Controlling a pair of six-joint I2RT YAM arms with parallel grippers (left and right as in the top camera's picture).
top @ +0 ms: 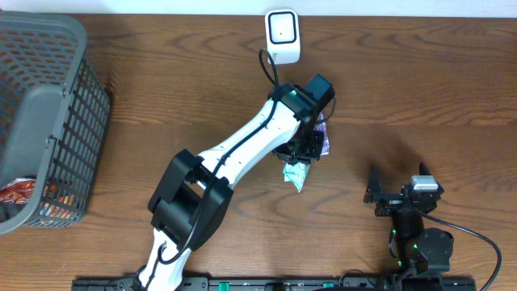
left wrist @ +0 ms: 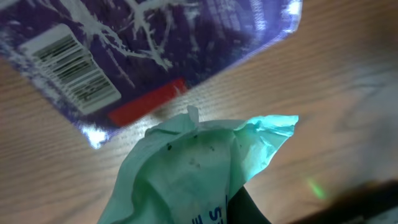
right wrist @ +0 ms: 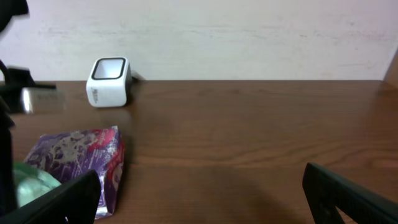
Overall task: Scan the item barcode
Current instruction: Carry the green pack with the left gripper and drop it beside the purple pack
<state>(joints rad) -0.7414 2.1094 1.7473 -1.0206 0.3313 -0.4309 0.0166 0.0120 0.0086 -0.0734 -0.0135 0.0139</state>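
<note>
Crinkled mint green packet pinched in closed left hand, mid tabletop. Shiny purple packet with white barcode label and red strip lies flat just beside it. White scanner at far edge. Right hand wide open, empty, near front edge.

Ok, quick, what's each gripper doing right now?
Left gripper: closed, holding the green packet.
Right gripper: open, holding nothing.
</note>
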